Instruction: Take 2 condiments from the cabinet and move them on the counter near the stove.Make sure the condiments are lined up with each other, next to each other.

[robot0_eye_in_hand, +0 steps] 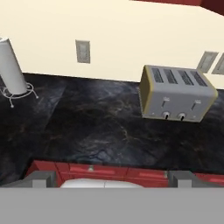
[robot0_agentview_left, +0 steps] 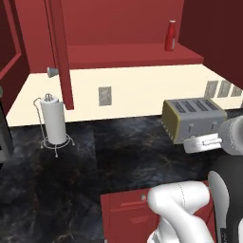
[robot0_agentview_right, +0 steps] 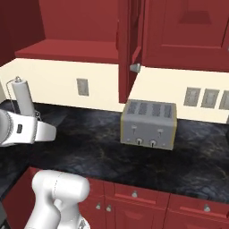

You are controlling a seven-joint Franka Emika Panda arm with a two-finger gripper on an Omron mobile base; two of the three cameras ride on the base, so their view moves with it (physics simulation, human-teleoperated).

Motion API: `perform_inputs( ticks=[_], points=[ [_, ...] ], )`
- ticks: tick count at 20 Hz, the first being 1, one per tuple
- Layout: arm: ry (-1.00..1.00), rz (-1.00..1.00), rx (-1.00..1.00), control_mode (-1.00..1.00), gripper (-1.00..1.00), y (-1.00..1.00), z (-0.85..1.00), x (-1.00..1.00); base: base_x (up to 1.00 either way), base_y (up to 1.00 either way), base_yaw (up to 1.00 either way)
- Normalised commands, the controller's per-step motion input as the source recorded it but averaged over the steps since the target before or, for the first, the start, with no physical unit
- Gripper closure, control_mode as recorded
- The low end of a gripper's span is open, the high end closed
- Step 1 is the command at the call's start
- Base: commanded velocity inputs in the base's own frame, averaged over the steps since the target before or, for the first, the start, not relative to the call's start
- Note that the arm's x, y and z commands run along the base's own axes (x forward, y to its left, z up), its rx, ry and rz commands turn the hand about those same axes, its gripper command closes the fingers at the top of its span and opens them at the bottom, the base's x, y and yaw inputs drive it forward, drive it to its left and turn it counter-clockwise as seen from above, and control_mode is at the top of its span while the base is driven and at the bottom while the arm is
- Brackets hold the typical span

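A slim red condiment bottle point(robot0_agentview_left: 170, 35) with a white cap stands upright on the red inner shelf at the right of the open cabinet point(robot0_agentview_left: 133, 56). Its door point(robot0_agentview_left: 59, 52) hangs open on the left. The black veined counter point(robot0_eye_in_hand: 105, 127) runs below. My gripper point(robot0_eye_in_hand: 112, 179) hovers over the counter's front edge, well below and in front of the shelf. It is open: its dark fingertips point(robot0_eye_in_hand: 41, 178) stand far apart with nothing between them. The stove is out of view.
A steel-and-yellow toaster point(robot0_agentview_left: 192, 118) sits on the counter at the right, against the cream wall. A paper towel holder point(robot0_agentview_left: 53, 123) stands at the back left. Red drawers point(robot0_agentview_right: 134, 194) line the counter's front. Closed cabinet doors point(robot0_agentview_right: 188, 31) hang above the toaster.
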Motion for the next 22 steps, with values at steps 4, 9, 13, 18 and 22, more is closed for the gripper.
perform_inputs(
  ticks=[4, 9, 13, 18, 22],
  points=[
    [0.0, 0.0, 0.0, 1.0, -1.0, 0.0, 0.0, 0.0, 0.55, 0.15, -0.1],
    [0.0, 0.0, 0.0, 1.0, -1.0, 0.0, 0.0, 0.0, 0.69, 0.0, -0.09],
    [0.0, 0.0, 0.0, 1.0, -1.0, 0.0, 0.0, 0.0, 0.56, 0.0, -0.05],
    [0.0, 0.0, 0.0, 1.0, -1.0, 0.0, 0.0, 0.0, 0.12, 0.0, 0.0],
    [0.0, 0.0, 0.0, 1.0, -1.0, 0.0, 0.0, 0.0, 0.03, 0.0, 0.01]
  ],
)
